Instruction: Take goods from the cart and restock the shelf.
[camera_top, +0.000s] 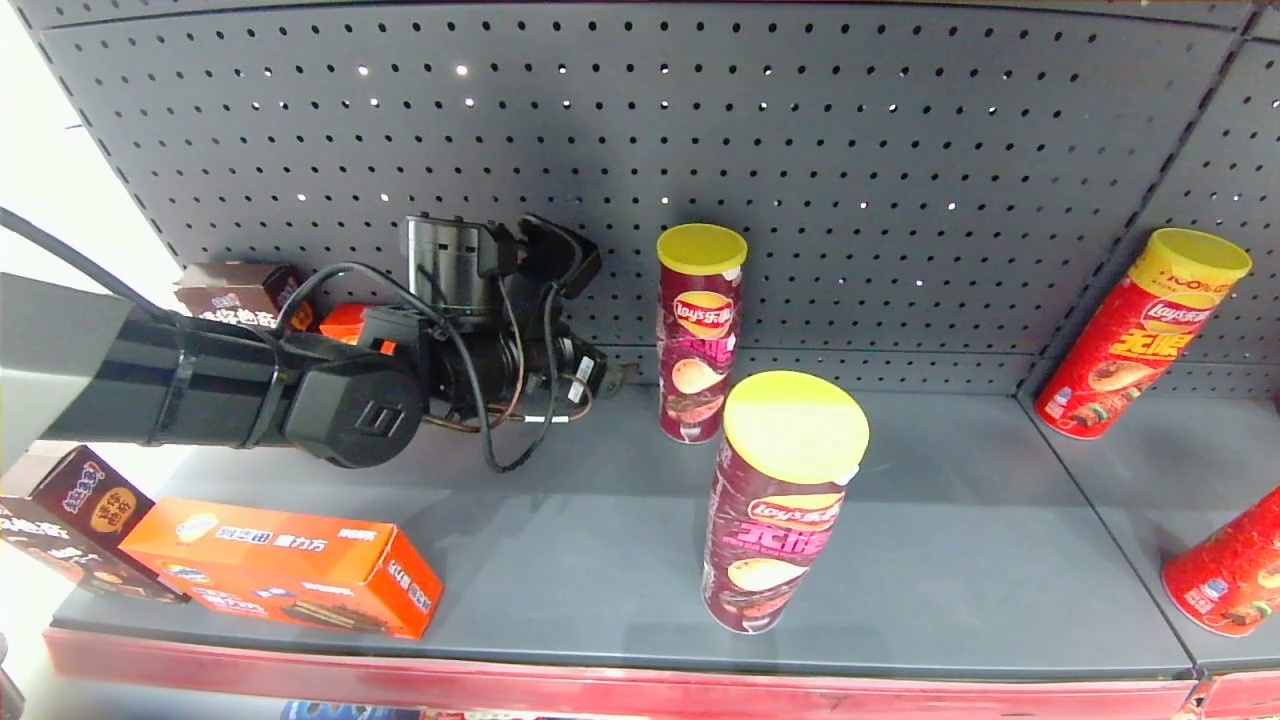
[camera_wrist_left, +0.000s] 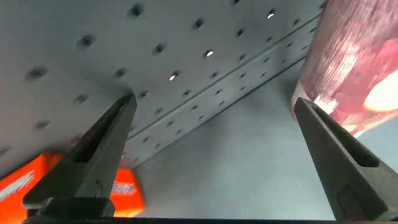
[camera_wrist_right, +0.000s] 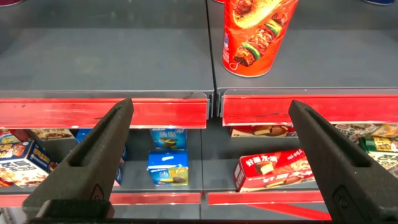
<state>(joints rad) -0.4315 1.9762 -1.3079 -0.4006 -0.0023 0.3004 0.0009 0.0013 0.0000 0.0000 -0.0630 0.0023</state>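
Grey metal shelf (camera_top: 950, 540) backed by pegboard (camera_top: 800, 150), edged in red along the front. Carried two maroon chip cans with yellow lids, both upright and apart from each other: rear can (camera_top: 700, 335) close to the pegboard, front can (camera_top: 775, 510) nearer the edge. Carried also, in the next bay to the right, an upright red chip can (camera_top: 1140, 335) by the pegboard and a second red can (camera_top: 1230, 570) near the front, cut off at the frame. Held at the left end an orange biscuit box (camera_top: 285, 565) lying flat by the front edge, a dark box (camera_top: 60, 520) right beside it, and a dark rear box (camera_top: 240, 290) with a small orange box (camera_top: 345, 320) at the back. Left arm stretched over the shelf's left part; left hand (camera_wrist_left: 214, 99) empty, fingers spread wide, just beside the rear can. Right hand (camera_wrist_right: 211, 104) likewise empty, fingers apart, hung before the red front rail (camera_wrist_right: 161, 112), with a skewer-print red can (camera_wrist_right: 255, 37) on the deck above and blue biscuit packs (camera_wrist_right: 168, 165) on the tier below.
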